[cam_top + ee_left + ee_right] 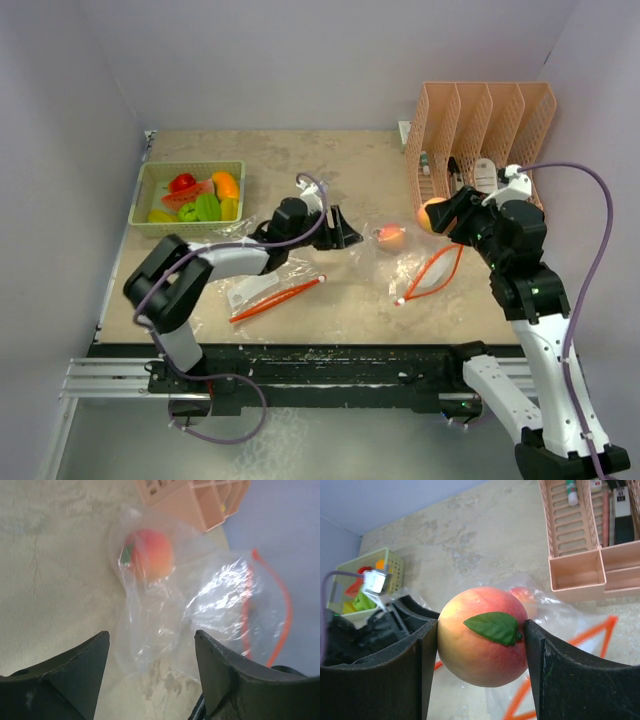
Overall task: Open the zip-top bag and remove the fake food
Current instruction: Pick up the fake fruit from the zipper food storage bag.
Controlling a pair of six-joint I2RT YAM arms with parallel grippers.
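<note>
Fake food in three places from the top view: a held peach [431, 215] pinched in the right gripper [440, 214] and lifted off the table [340, 170], just beside the pink rack [480, 120]; a bagged peach [390, 236] lying inside the clear zip-top bag [415, 262]; the rest heaped in the green basket [180, 229] at the far left. Lifted that way, most likely, to clear the plastic before a carry across to the basket. Low at the bag's left end, the left gripper [338, 228], probably there to pin the film and stop any dragging. Flat under the left arm [230, 262], a second bag [262, 292], right on the line toward the basket. From the left wrist: jaws spread wide with nothing clamped, crumpled film just ahead and partly between them, the bagged peach beyond, the orange zip [248, 610] off to the right. From the right wrist: jaws closed snugly on the held peach, leaf facing the camera, one finger on each side. Bare tabletop beyond the bag for a clear path, yet the left arm across the nearer route; rack wall close on the right, so little room there.
</note>
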